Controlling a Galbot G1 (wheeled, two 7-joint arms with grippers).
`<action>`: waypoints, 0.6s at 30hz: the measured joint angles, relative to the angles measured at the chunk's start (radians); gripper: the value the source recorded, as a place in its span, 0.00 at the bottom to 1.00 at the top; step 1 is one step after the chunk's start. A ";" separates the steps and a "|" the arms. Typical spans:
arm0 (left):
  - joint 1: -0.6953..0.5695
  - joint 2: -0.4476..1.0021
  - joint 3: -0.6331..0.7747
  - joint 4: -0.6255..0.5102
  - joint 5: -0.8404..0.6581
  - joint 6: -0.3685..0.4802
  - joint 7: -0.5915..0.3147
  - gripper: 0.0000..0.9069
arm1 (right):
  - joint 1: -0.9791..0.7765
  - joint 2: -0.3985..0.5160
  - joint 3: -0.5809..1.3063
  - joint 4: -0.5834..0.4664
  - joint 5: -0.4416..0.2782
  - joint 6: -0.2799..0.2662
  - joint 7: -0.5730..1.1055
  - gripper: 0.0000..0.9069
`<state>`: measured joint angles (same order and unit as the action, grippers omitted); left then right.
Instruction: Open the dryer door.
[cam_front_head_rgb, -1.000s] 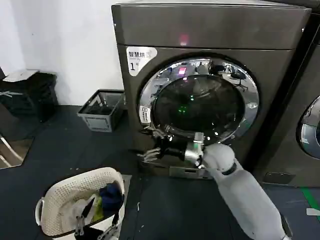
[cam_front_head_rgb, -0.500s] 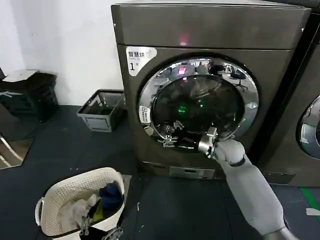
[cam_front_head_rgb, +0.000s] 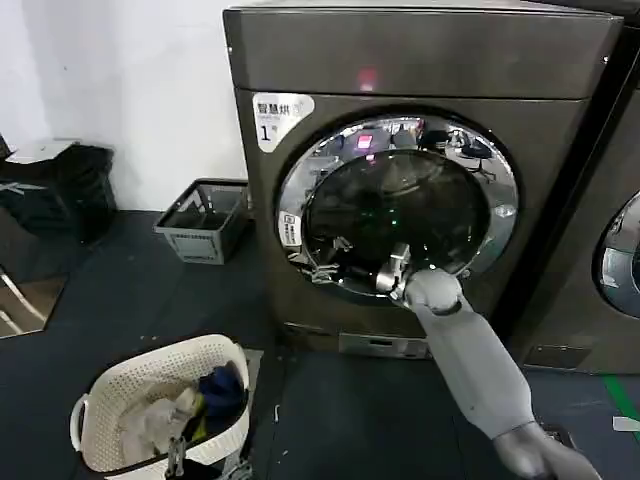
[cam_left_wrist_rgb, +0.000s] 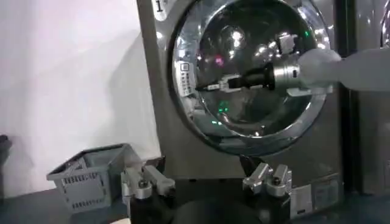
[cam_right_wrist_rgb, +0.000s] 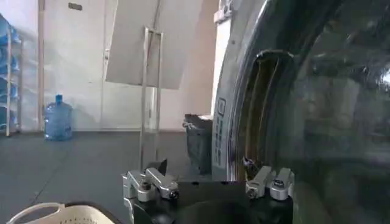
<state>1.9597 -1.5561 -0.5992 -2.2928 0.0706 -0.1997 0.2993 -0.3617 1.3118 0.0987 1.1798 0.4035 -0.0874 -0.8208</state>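
Down on the dark floor at the dryer's (cam_front_head_rgb: 420, 60) front left corner stands a white perforated laundry basket (cam_front_head_rgb: 110, 395) holding a jumble of clothes (cam_front_head_rgb: 205, 400), something blue among paler pieces; farther back by the white wall sits a grey slatted crate (cam_front_head_rgb: 205, 220), and I cannot tell what lies in it. The dryer itself, dark grey-brown with a white label (cam_front_head_rgb: 280, 115) printed "1" at its upper left corner, fills the middle of the room, and the dryer door (cam_front_head_rgb: 400, 205), chrome-ringed with dark glass, lies against the front, its small white sticker (cam_front_head_rgb: 290, 230) on the ring's left edge. The right gripper (cam_front_head_rgb: 325, 262) reaches across the lower left part of the glass toward that left rim, its fingers spread wide and touching nothing that I can make out; in the left wrist view it (cam_left_wrist_rgb: 213, 86) points at the ring just beside the sticker. From the right wrist camera the door's rim shows a dark grip recess beside the glass. The left gripper (cam_left_wrist_rgb: 207, 182) waits low in front of the machine, jaws wide apart. Compared with a moment ago, the right gripper has come up from the panel below the door onto the glass and slid nearer the left rim, while the door has stayed shut.
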 joint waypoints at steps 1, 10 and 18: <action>0.000 0.001 0.000 0.000 -0.002 0.002 0.001 1.00 | 0.004 0.002 -0.004 -0.005 0.001 0.000 0.000 1.00; -0.005 0.006 0.005 -0.009 -0.030 0.022 0.005 1.00 | 0.019 0.020 -0.010 -0.026 0.012 -0.004 -0.031 1.00; -0.037 0.026 -0.003 0.009 -0.040 0.055 -0.001 1.00 | -0.034 -0.022 0.011 0.040 0.033 -0.058 -0.173 1.00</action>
<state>1.9226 -1.5304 -0.6022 -2.2834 0.0308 -0.1445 0.2985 -0.3955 1.2894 0.1094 1.2193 0.4361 -0.1451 -0.9941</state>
